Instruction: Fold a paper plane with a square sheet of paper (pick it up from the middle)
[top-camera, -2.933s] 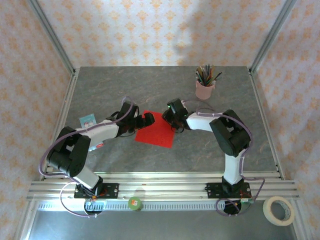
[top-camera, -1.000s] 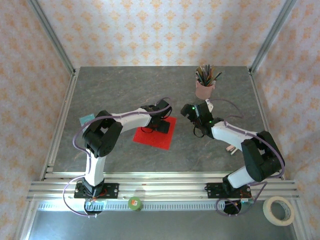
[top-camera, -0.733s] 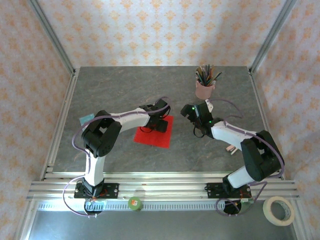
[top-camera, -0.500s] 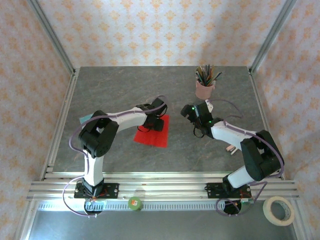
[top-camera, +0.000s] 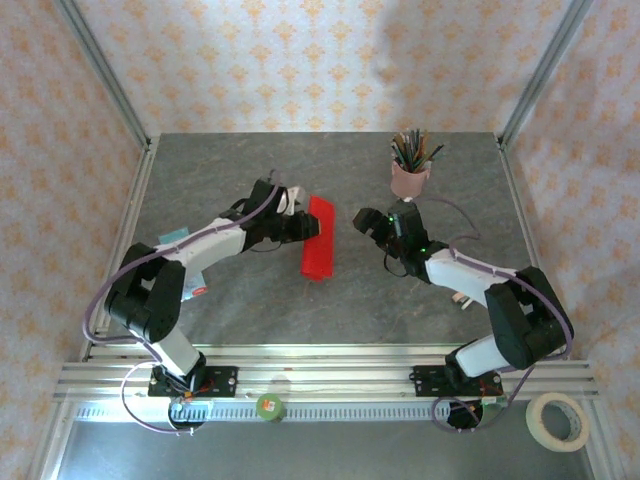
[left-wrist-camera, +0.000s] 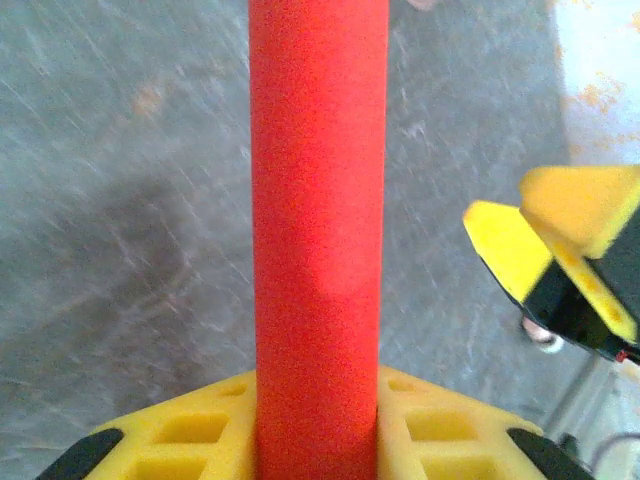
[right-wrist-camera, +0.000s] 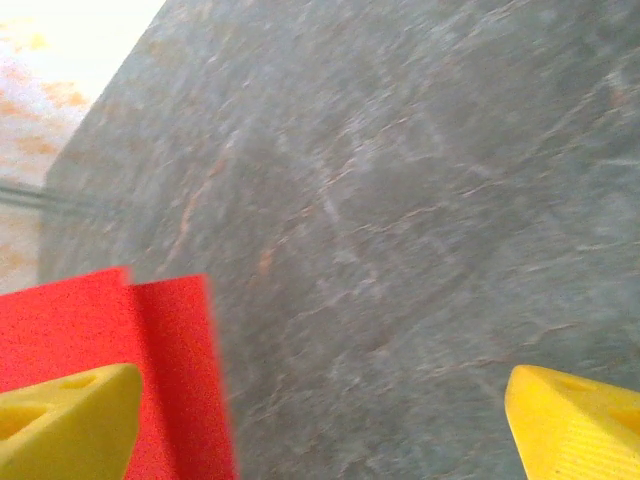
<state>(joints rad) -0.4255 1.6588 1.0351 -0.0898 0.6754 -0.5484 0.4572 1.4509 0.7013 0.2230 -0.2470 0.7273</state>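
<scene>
**Left pincer clamped on the red sheet, right pincer spread and waiting**

The left gripper has its yellow pads pressed together on the square sheet of paper. The sheet stands straight out ahead of them as a narrow band, apparently doubled over from a pinch at its middle, which would start a centre crease. It is plain bright red and looks raised off the table, though that is hard to confirm. Just beyond the paper's far face, the right gripper holds nothing, its jaws wide apart, probably ready to take the free edge. The pink pencil cup stands well behind it.
</scene>
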